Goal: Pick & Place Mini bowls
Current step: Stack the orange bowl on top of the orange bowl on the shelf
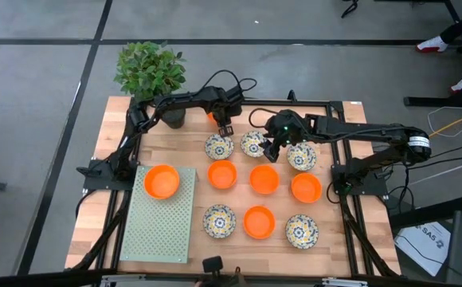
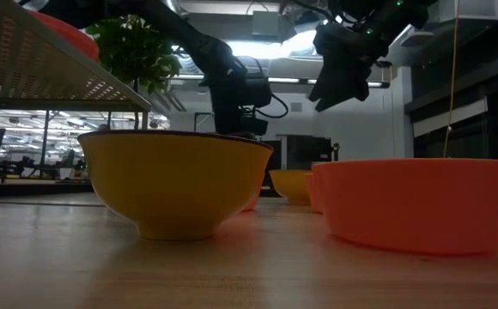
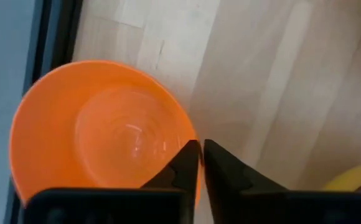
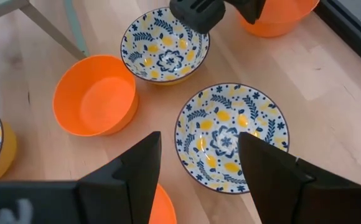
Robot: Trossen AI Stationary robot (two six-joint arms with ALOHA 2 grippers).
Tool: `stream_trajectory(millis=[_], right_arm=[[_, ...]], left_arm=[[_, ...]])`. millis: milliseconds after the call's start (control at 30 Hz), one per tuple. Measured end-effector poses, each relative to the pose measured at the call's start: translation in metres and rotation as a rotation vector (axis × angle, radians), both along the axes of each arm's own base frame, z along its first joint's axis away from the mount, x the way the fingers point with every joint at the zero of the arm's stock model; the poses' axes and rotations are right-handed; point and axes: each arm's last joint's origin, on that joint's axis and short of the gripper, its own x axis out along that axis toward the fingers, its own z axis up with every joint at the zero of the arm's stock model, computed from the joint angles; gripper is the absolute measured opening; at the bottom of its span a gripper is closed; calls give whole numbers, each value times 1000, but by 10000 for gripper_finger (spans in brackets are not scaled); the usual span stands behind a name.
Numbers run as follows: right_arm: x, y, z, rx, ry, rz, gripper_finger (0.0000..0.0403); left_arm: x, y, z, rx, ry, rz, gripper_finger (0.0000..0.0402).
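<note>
Left end effector [image 3: 200, 163] is pinched together on the rim of an orange bowl [image 3: 99, 127] at the counter's far edge, beside the plant pot [image 1: 174, 117]. Your grip looks thin; lifting fast could let it slip. Right end effector [image 4: 199, 165] hovers spread apart over a floral bowl [image 4: 232, 134].

Count, high view: orange bowls [image 1: 222, 174]: six, one of them mostly hidden under the left arm. Blue-and-yellow floral bowls [image 1: 218, 221]: five. Bowls in all: eleven. Potted plant [image 1: 150, 68]: one. Green perforated tray [image 1: 161, 231]: one.
</note>
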Motion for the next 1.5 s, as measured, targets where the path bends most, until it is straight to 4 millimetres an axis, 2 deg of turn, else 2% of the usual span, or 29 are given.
stream_trajectory(millis=[367, 800, 1267, 1500], right_arm=[[1, 0, 2, -4, -22, -1, 213], [1, 0, 2, -20, -17, 14, 213], [1, 0, 2, -25, -19, 18, 213], [1, 0, 2, -25, -18, 18, 213]], left_arm=[[2, -4, 0, -75, -35, -89, 3], [14, -27, 0, -71, -24, -298, 5], [17, -30, 0, -32, -12, -311, 98], [20, -28, 1, -3, -42, -333, 112]])
